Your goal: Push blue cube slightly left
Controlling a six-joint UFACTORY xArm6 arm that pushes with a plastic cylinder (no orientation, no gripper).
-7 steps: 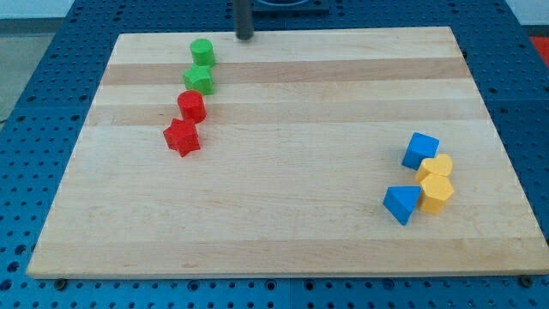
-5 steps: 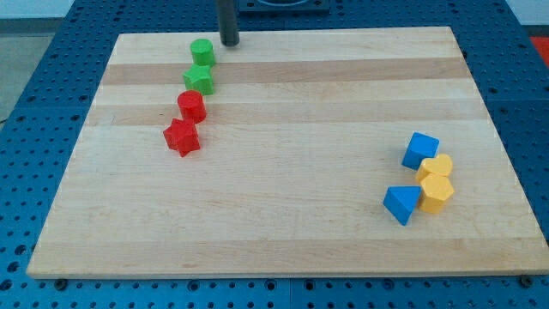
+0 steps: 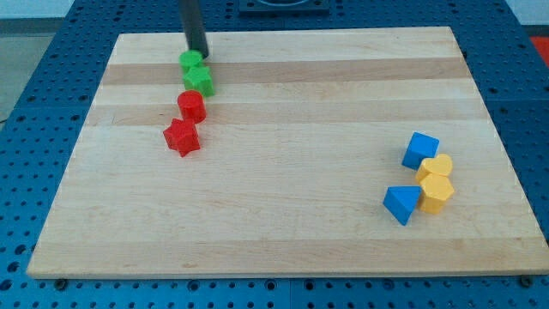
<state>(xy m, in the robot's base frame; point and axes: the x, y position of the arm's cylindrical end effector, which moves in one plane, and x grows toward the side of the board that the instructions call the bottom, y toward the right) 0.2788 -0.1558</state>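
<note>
The blue cube (image 3: 420, 150) sits near the view's right edge of the wooden board (image 3: 283, 215). It touches a yellow block (image 3: 438, 166) just below it. My tip (image 3: 199, 54) is far away at the view's top left, right against the top of a green cylinder (image 3: 190, 62). That cylinder now presses on a green star-shaped block (image 3: 200, 81) below it.
A red cylinder (image 3: 190, 106) and a red star-shaped block (image 3: 182, 136) lie below the green ones. A second yellow block (image 3: 436, 193) and a blue triangular block (image 3: 401, 204) cluster below the blue cube.
My tip has moved left and down along the top edge. It has reached the green cylinder and shoved it down and left against the green star block. The blue cube has not moved.
</note>
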